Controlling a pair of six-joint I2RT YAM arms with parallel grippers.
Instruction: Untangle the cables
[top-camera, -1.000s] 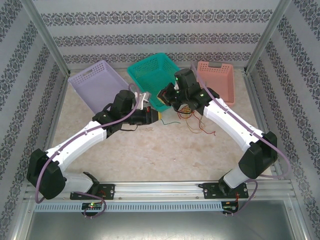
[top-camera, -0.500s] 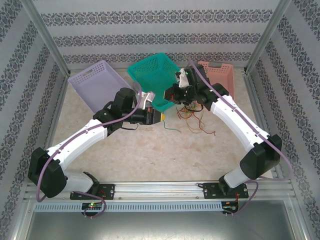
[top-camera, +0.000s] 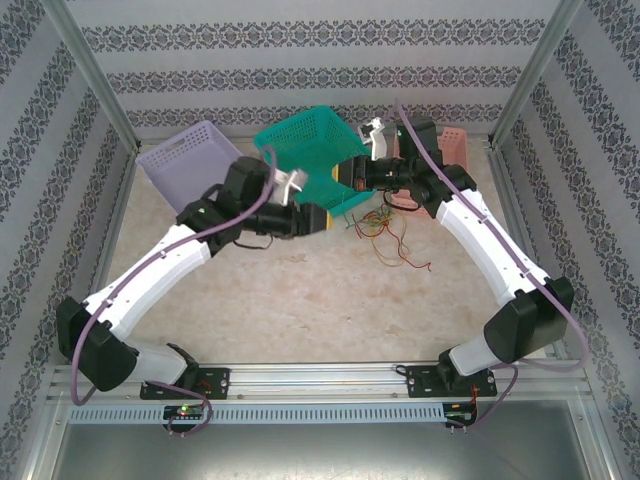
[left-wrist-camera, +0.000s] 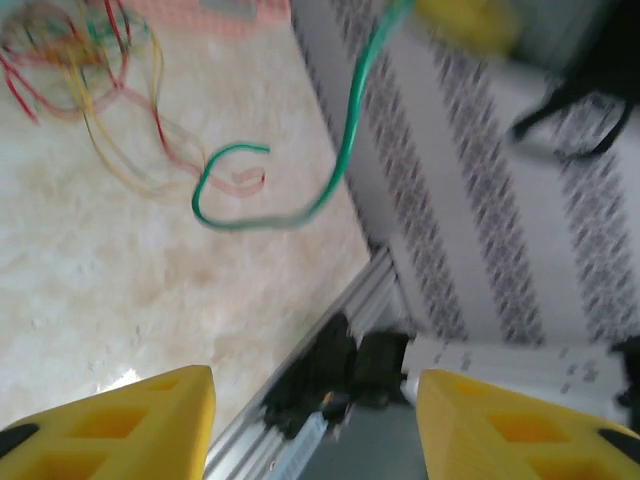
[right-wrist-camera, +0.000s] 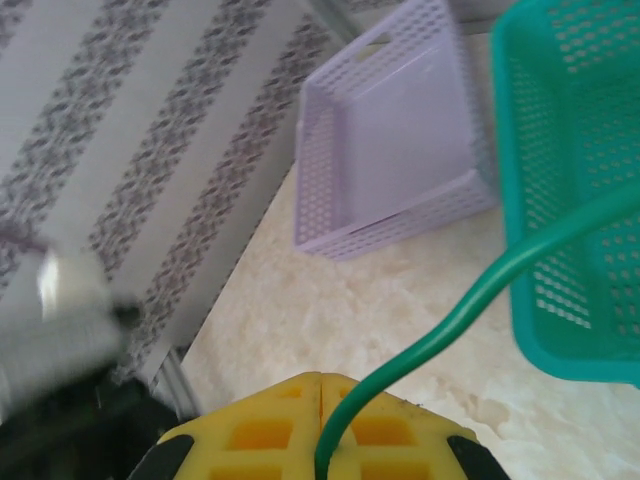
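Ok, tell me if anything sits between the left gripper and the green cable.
Nothing visible does. The left gripper stands open, and the green cable hangs in clear air ahead of it, pinched in the right gripper.

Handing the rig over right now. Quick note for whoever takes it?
Left gripper: open, empty, facing the hanging green cable.
Right gripper: shut on the green cable, holding it up.
Red and yellow cables: loose tangle on the table, in front of the tilted teal basket.
Done: green cable mostly lifted out; its curled end hangs near the pile, and I cannot tell if it snags.
Left: free the green end and set it aside, then separate red from yellow.
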